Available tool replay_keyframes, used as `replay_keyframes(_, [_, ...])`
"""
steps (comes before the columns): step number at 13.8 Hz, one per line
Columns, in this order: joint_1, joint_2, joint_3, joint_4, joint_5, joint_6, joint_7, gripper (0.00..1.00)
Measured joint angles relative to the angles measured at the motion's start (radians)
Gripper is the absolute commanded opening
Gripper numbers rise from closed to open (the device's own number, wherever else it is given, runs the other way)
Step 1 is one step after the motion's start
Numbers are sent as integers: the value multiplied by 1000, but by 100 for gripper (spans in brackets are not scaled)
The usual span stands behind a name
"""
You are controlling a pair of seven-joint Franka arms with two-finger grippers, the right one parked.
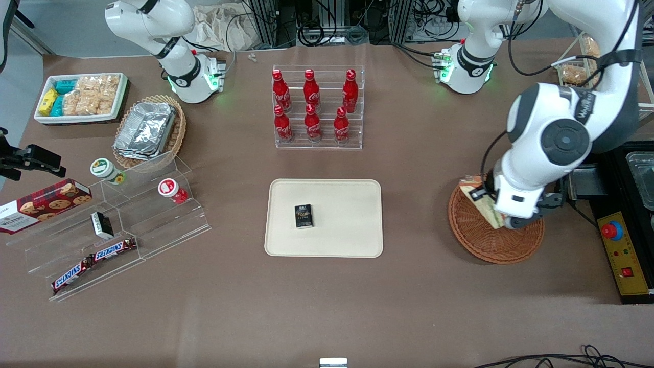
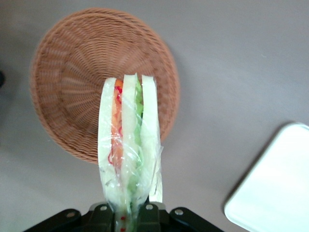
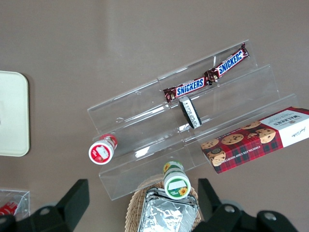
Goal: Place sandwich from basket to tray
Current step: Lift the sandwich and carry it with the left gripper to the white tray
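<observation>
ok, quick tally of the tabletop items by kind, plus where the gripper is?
Red cola bottles: 6
Snickers bars: 2
Small lidded cups: 2
Wicker baskets: 2
Cookie box: 1
Tray: 1
Small black boxes: 2
Sandwich: 1
Total: 17
Gripper is above the round basket, shut on the sandwich.

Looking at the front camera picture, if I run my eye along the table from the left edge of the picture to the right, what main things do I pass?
Cookie box → Snickers bars → foil trays → tray → basket with the gripper holding the sandwich over it.
</observation>
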Motion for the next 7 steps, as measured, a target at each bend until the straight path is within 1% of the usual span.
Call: replay_keyframes(7, [-5,60,-206,58,0,7,22,19])
